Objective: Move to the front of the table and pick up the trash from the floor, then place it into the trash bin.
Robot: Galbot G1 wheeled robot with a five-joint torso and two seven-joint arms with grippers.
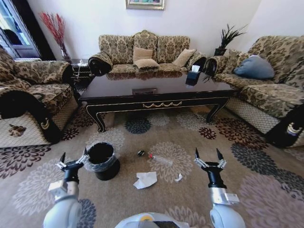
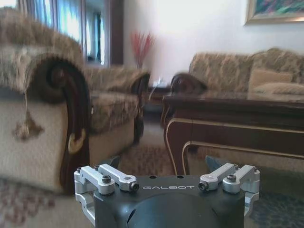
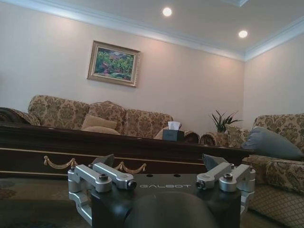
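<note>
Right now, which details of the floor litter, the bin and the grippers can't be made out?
- Small dark round bit, head view: too small to identify.
- Tiny white scrap, head view: too small to tell its material.
- Black bag-lined trash bin, head view: dark interior hides any contents.
- Left wrist view: blurred, fingertips barely visible.

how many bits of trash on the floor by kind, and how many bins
crumpled white tissue: 1
clear plastic bottle: 1
small white scrap: 1
small dark bit: 1
trash bin: 1
total: 5 things, 4 of them trash on the carpet
</note>
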